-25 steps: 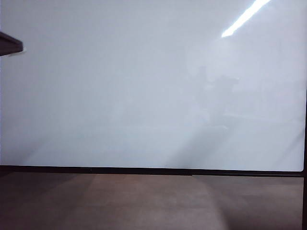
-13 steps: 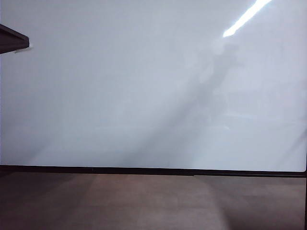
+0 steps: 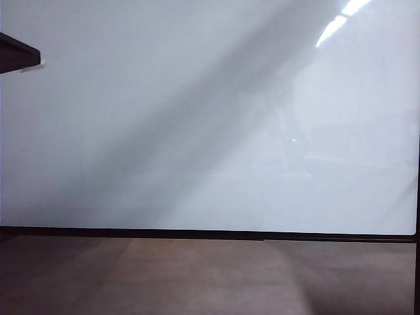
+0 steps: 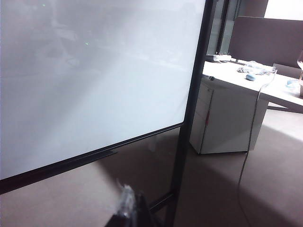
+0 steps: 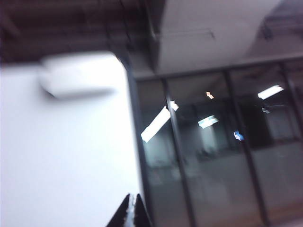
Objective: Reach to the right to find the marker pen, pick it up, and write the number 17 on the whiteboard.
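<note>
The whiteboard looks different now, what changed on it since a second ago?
On the whiteboard, the dim reflected shape at the right has climbed, and a broad grey band now slants up across the middle, partly covering the reflected ceiling light. Nothing was picked up or let go. The board has no writing on it, and its black frame and the brown surface below look unchanged.

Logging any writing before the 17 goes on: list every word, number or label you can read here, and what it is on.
None readable.
Whiteboard: blank, only reflections and shadow.
Desk items: too small to read.
Right gripper, left gripper: no markings visible.
</note>
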You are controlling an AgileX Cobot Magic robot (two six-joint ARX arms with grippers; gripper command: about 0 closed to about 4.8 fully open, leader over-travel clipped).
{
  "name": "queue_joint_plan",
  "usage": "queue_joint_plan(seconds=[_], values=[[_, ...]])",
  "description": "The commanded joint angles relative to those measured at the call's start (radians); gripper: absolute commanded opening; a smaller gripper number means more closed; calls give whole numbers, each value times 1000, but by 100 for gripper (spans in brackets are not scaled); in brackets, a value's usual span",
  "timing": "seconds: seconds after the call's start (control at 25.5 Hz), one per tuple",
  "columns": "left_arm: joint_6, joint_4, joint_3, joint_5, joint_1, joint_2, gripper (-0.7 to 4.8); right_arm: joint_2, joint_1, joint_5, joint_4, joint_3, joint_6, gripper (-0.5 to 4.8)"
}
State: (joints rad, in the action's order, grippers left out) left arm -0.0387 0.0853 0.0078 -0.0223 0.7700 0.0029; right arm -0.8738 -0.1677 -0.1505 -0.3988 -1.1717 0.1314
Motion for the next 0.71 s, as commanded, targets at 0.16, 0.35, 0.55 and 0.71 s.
queue_joint_plan(seconds=[0.16, 0.35, 0.55, 0.71], values=[[1, 4, 0, 0, 2, 1, -5, -406, -297, 395, -177, -111, 257, -6], [1, 5, 0, 0, 2, 1, -5, -649, -395, 724, -298, -108, 253, 230], [1, 5, 0, 0, 2, 1, -5, -816, -396, 898, -286, -98, 128, 373], [1, 5, 0, 0, 8, 1, -5, -890, -383, 894, -359, 9, 57, 373]])
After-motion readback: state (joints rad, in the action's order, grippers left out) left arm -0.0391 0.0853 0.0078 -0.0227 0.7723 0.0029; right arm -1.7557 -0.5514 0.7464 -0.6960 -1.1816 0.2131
